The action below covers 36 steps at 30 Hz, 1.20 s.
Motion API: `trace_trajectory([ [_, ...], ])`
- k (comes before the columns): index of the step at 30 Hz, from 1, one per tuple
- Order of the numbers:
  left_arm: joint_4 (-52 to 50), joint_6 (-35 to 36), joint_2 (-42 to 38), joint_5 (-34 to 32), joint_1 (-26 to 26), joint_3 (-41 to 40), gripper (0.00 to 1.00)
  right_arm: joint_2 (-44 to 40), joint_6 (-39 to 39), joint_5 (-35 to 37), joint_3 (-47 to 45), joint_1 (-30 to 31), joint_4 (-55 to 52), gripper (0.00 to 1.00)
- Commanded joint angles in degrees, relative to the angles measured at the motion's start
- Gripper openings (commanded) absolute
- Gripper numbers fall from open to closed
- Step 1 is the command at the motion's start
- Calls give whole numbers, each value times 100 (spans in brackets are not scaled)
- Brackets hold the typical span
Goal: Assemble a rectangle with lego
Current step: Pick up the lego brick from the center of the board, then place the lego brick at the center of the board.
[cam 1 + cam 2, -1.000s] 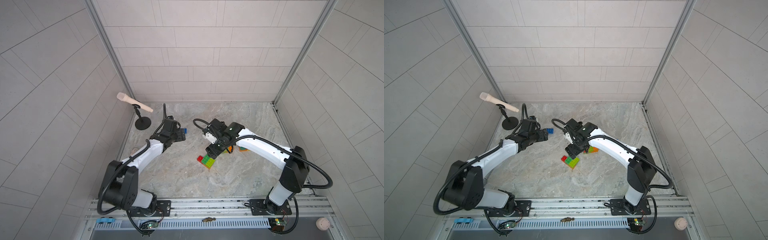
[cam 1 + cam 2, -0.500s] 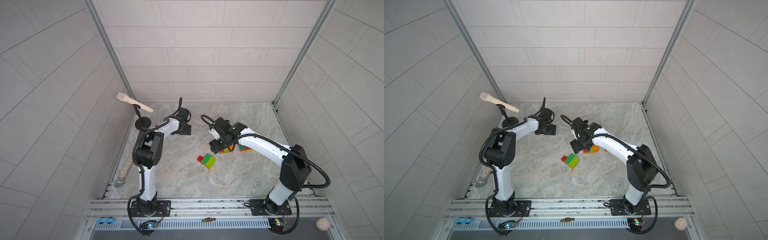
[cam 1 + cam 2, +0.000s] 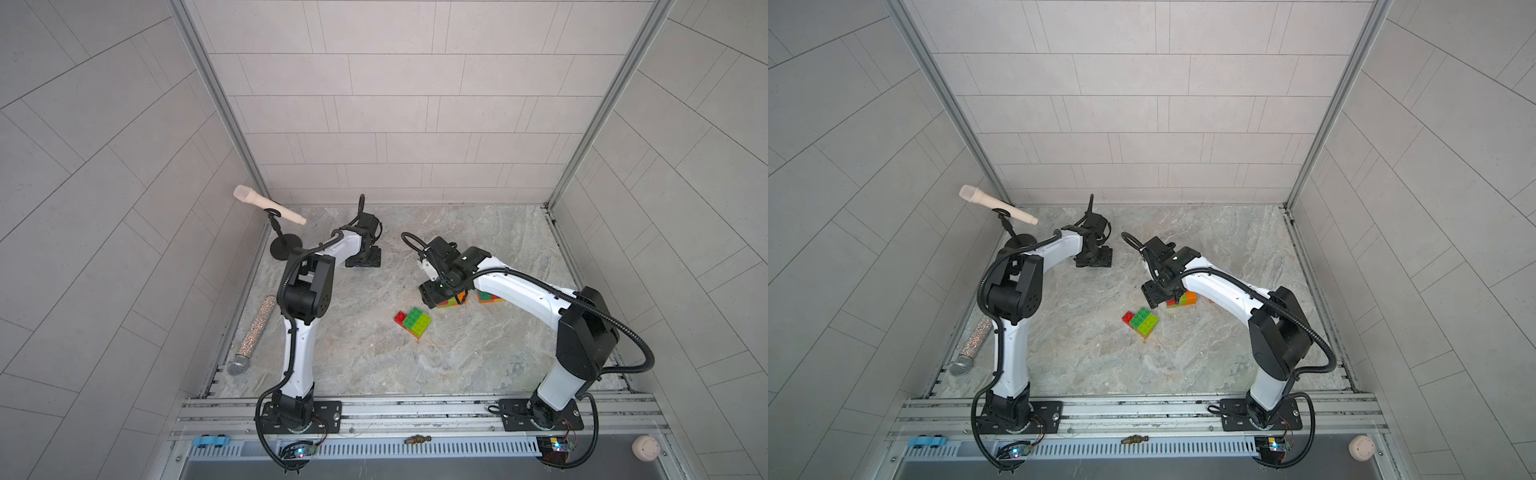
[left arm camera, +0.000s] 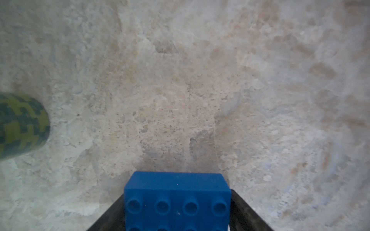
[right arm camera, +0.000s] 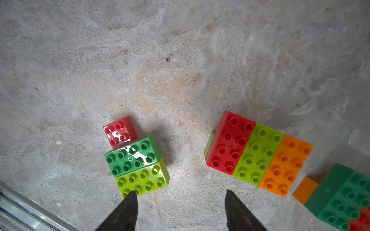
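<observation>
Both top views look steeply down from above the front rail (image 3: 415, 409) onto the whole floor (image 3: 478, 357). Both wrist cameras face it closely; the right one's brick cluster (image 5: 138, 166) appears in both top views too.

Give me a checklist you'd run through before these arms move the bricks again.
1. The blue brick sits between the left gripper fingers: ok.
2. Grip on it is firm: cannot tell.
3. The right gripper is open and empty: ok.
4. The red-green-lime cluster makes a rectangle: not ok, its small red brick juts out.
5. The red-lime-orange row touches side by side: ok.
6. The camouflage cylinder lies apart from the blue brick: ok.
</observation>
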Motion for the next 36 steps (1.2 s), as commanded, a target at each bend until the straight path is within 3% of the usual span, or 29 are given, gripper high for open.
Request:
trace_trajectory([
  [1,15,-210,192,109,62,184,72,141,28,204,59,78,-61,70],
  [7,60,-527,-151,161,54,-277,50,183,54,350,150,137,-119,69],
  [12,183,-1221,-1272,181,-184,-1635,48,213,189,389,183,246,-75,68],
  [17,778,-2669,-2596,153,-670,-3423,49,355,466,624,338,612,-8,68],
  [20,1267,-3679,-2980,342,-863,-4135,52,476,683,673,411,798,142,68],
  [24,1580,-4340,-3069,408,-1106,-4429,68,578,974,698,441,876,339,68],
  [28,1456,-4412,-3274,472,-1103,-4422,82,558,1204,740,423,885,479,68],
  [33,530,-4079,-4196,163,-910,-4181,85,502,1642,757,364,986,758,68],
  [36,-148,-3559,-4772,-226,-513,-4073,86,719,1776,772,597,1165,803,69],
])
